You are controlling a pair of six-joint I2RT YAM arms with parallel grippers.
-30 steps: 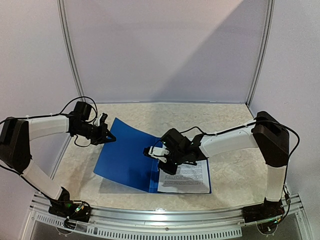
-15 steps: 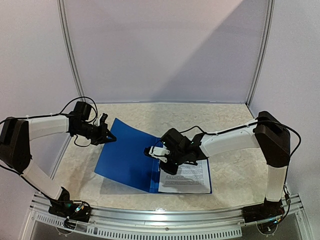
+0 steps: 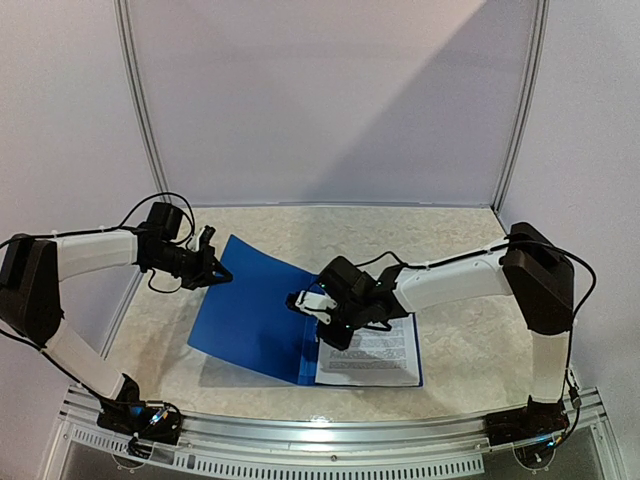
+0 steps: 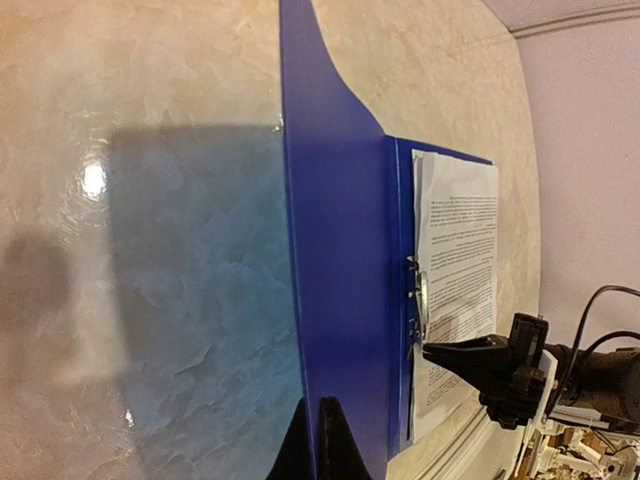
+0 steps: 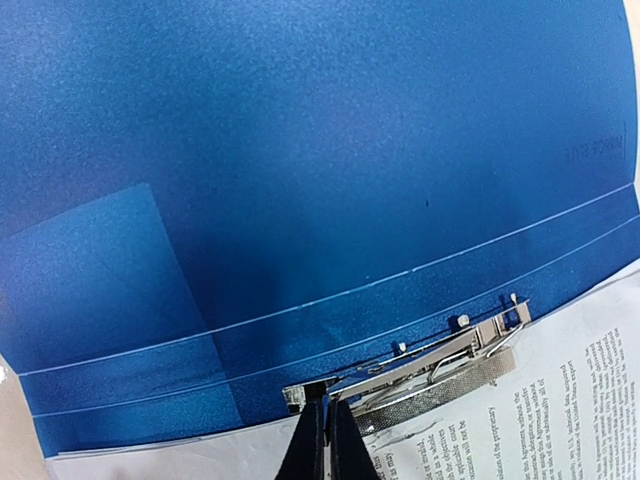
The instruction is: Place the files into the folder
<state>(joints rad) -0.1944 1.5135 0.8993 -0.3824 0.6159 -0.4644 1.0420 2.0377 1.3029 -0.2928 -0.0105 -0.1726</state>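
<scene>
Nearest the front edge, at about five o'clock from the middle of the table [image 3: 450, 240]: the files [image 3: 372, 355]. White sheets, dense with lines of small black print, stacked flat and squared up; number of sheets not readable. Resting inside the folder [image 3: 250, 320], on its right-hand half, with a thin blue rim of cover showing along the near and right edges.

Left of them, at eight to nine o'clock: the folder's other half. Dark blue, thin, glossy plastic, opened wide. Slanting up off the table toward ten o'clock, with a dark shadow underneath. Two pale crease lines running beside the spine in the right wrist view.

On the spine, at the nine o'clock edge of the sheets: the metal clip [image 5: 430, 355], silver, lying over the paper margin.

Over the spine, at about eleven o'clock of the sheets: the right claw [image 3: 325, 328]. Closed, tips pressed together and down against one end of the clip. Pinching something there or merely touching: cannot tell.

Farthest, at ten o'clock of the folder: the left claw [image 3: 218, 272]. Clamped on the outer edge of the raised cover, holding that edge clear of the table.
</scene>
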